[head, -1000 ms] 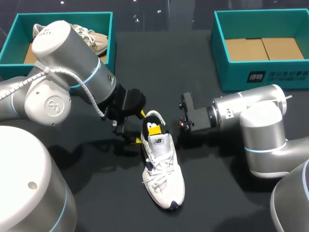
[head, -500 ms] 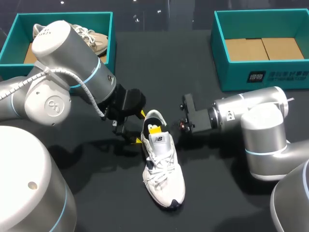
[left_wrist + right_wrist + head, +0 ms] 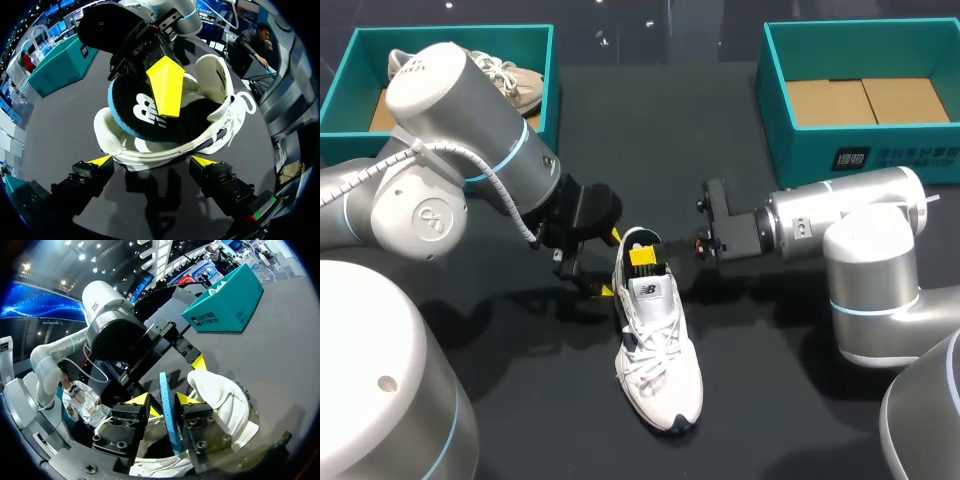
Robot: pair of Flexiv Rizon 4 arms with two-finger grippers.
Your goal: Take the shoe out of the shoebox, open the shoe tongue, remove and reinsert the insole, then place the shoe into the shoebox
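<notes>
**Insole between the fingers:** The right gripper has its yellow tips part open on either side of the heel end of the insole, with that end of the blue-edged pad raised out of the mouth of the white shoe. The shoe is sitting on its sole in the middle of the dark table, toe pointing toward the robot. The left gripper is waiting at the left of the shoe's heel with its fingers spread, both tips on that same side, and nothing is showing that they are clamping it. The shoebox at the far right is standing well apart, showing only its cardboard floor.

The insole step appears to be under way, with the pad's front end hidden inside the shoe. Whether the pad is coming out or going back in, the work is calling for the left gripper to be closing on the heel first, so that the light shoe is not dragging or tipping with the pull. The right arm is probably needing to be travelling low along the shoe's length rather than straight up, since the bendy pad is likely to be buckling or catching under the tongue and laces. A pinch near the pad's very edge is risking a slip, and a deeper bite would be serving better.
</notes>
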